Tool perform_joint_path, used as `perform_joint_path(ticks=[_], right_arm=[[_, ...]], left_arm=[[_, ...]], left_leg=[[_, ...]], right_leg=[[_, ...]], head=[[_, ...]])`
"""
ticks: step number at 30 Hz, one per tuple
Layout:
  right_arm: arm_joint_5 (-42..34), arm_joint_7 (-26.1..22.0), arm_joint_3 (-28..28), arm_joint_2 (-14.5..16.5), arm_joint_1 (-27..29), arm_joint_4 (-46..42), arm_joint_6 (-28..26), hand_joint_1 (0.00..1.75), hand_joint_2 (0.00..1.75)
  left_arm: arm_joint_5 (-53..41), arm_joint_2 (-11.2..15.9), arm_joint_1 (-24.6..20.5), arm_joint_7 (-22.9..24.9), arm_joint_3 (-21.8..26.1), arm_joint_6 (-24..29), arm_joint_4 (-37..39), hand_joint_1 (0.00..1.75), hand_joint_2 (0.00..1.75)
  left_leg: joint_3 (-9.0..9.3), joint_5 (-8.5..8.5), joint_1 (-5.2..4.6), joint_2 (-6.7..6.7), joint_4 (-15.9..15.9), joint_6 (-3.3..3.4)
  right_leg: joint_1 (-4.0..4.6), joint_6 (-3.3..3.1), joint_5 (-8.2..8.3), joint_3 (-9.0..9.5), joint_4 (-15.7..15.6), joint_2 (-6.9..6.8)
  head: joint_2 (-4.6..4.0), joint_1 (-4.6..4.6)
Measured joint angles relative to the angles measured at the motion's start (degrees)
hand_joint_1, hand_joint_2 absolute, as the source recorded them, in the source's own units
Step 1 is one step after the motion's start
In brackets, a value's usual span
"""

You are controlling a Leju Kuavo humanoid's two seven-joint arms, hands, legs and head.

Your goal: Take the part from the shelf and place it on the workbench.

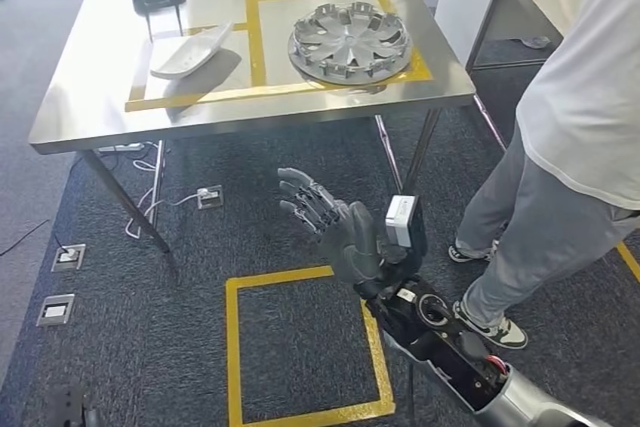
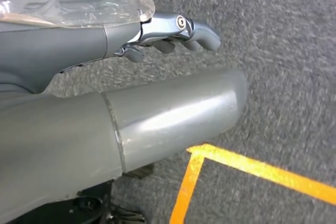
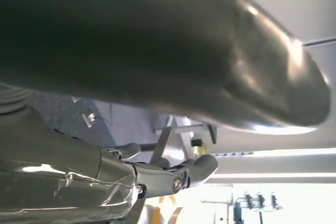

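Silver multi-spoke wheel cover [image 1: 350, 43], lying flat on the steel worktop [image 1: 90, 97] inside a yellow taped rectangle [image 1: 256, 37].
Right hand [image 1: 332, 222]: raised over dark carpet in front of the worktop, fingers spread, holding nothing. Left hand [image 2: 118, 114]: hanging above the carpet beside a yellow floor line, fingers extended, holding nothing. Pale curved panel [image 1: 190, 51] rests on the worktop left of the cover. Person in grey trousers [image 1: 543, 217] stands at right.
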Motion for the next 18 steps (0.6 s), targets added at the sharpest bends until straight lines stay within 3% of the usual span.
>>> perform_joint_path(ticks=[3, 5, 6, 8, 9, 10, 11, 12, 14, 16, 18], right_arm=[[-0.02, 0.03, -0.02, 0.0, 0.05, -0.1, -0.04, 0.0, 0.0], [-0.02, 0.01, -0.04, 0.0, -0.19, -0.12, -0.05, 0.0, 0.0], [-0.01, 0.01, -0.04, 0.0, -0.38, -0.12, -0.05, 0.0, 0.0], [0.02, 0.01, -0.03, 0.0, -0.7, -0.08, -0.07, 0.0, 0.0], [0.03, 0.01, -0.03, 0.0, -0.78, -0.02, -0.1, 0.0, 0.0], [0.04, 0.01, -0.02, 0.0, -0.81, 0.04, -0.13, 0.0, 0.0], [0.05, 0.01, -0.03, 0.0, -0.85, 0.11, -0.17, 0.0, 0.0], [0.05, 0.01, -0.02, 0.0, -0.93, 0.16, -0.2, 0.0, 0.0], [0.05, -0.03, -0.02, 0.0, -1.23, 0.22, -0.23, 0.0, 0.0], [0.04, -0.11, -0.01, 0.0, -1.48, 0.27, -0.23, 0.0, 0.0], [0.04, -0.17, 0.01, 0.0, -1.57, 0.29, -0.23, 0.0, 0.0]], left_arm=[[0.11, 0.06, 0.03, -0.08, 0.0, 0.1, -0.01, 0.0, 0.0], [0.17, 0.03, -0.04, -0.08, 0.0, 0.1, -0.01, 0.0, 0.0], [0.19, 0.02, -0.08, -0.08, 0.0, 0.1, -0.01, 0.0, 0.0], [0.26, 0.01, -0.04, -0.08, 0.0, 0.11, -0.01, 0.0, 0.0], [0.29, 0.0, 0.05, -0.08, 0.0, 0.12, -0.01, 0.0, 0.0], [0.32, -0.02, 0.14, -0.08, 0.0, 0.12, -0.01, 0.0, 0.0], [0.33, -0.03, 0.2, -0.08, 0.0, 0.13, -0.01, 0.0, 0.0], [0.35, -0.04, 0.22, -0.08, 0.0, 0.15, -0.01, 0.0, 0.0], [0.46, 0.08, 0.17, -0.08, 0.0, 0.21, -0.01, 0.0, 0.0], [0.69, 0.22, 0.1, -0.15, 0.0, 0.3, -0.01, 0.0, 0.0], [0.91, 0.18, 0.07, -0.27, 0.0, 0.38, -0.01, 0.0, 0.0]], left_leg=[[-0.68, -0.39, -0.09, 0.31, 0.91, -0.87], [-1.84, -1.92, 0.08, 0.31, 3.53, -1.21], [-3.42, -3.35, 0.04, 0.17, 6.62, -1.29], [-8.22, -6.36, -0.11, -0.1, 15.0, -1.16], [-10.37, -6.99, -0.19, -0.2, 18.21, -0.98], [-11.65, -6.55, -0.3, -0.28, 19.48, -0.67], [-11.77, -4.99, -0.48, -0.38, 18.38, -0.2], [-10.75, -2.65, -0.77, -0.62, 15.16, 0.42], [-7.46, 1.49, -1.45, -1.62, 6.86, 1.75], [-5.75, 2.76, -1.93, -2.04, 2.73, 2.18], [-5.54, 2.87, -1.97, -1.58, 2.2, 2.1]], right_leg=[[0.16, -1.65, -0.86, -0.29, 0.27, 0.74], [0.22, -2.41, -0.98, -0.26, 0.35, 1.26], [0.28, -2.76, -1.02, -0.16, 0.33, 1.44], [0.61, -3.22, -1.13, -0.11, 0.32, 1.82], [0.85, -3.41, -1.19, -0.07, 0.32, 2.05], [1.11, -3.55, -1.24, 0.01, 0.32, 2.32], [1.37, -3.65, -1.29, 0.13, 0.32, 2.62], [1.57, -3.72, -1.32, 0.27, 0.3, 2.93], [1.87, -3.75, -1.38, 0.4, 0.28, 3.53], [1.94, -3.59, -1.39, 0.29, 0.26, 4.01], [1.94, -3.13, -1.4, 0.18, 0.15, 4.26]], head=[[0.01, -0.58], [0.01, -1.02], [0.01, -1.22], [0.01, -1.48], [0.01, -1.55], [0.01, -1.56], [0.01, -1.56], [0.01, -1.56], [0.01, -1.54], [0.01, -1.54], [0.01, -1.56]])
